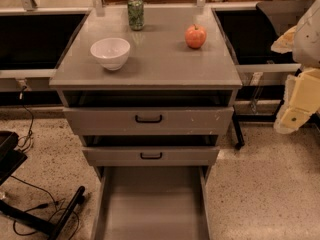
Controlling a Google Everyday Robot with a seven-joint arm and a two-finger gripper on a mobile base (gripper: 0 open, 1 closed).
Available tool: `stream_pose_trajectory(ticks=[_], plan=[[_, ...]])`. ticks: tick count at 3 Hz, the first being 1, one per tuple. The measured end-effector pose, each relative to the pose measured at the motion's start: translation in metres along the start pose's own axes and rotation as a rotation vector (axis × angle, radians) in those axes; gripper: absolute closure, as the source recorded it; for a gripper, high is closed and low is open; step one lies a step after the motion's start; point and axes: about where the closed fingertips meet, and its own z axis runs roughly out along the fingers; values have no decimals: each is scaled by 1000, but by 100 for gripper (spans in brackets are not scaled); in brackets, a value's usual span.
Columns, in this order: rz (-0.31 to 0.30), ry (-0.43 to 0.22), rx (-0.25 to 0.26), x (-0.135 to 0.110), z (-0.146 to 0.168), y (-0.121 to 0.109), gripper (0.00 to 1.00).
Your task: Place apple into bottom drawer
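The apple (195,36) rests on the counter (160,64) in the right rear area, stem up. The bowl (110,53) sits in the left front area of the counter. The can (135,13) stands upright at the rear edge, near centre. The apple is well apart from both. Below the counter, the top drawer (100,120) and the middle drawer (110,156) each carry a black handle, and a dark gap shows above each front. The bottom drawer (152,204) stands pulled out toward the camera, with its grey floor and thin side walls exposed and running past the lower frame edge. The pincer (295,111) is at the right frame edge, beside the cabinet, higher than the counter. It is well apart from the apple and the bottom drawer. The pincer is fully open and empty; it does not hold the apple. Black cables (35,204) lie on the speckled floor (265,184) at lower left.
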Motion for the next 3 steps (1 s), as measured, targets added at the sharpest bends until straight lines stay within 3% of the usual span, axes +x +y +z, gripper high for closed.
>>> stream_pose_trajectory(ticks=[1, 2, 3], plan=[[0, 0, 0, 0, 0, 0, 0], [19, -93, 53, 1, 9, -37, 0], [65, -311, 164, 1, 17, -110, 0]])
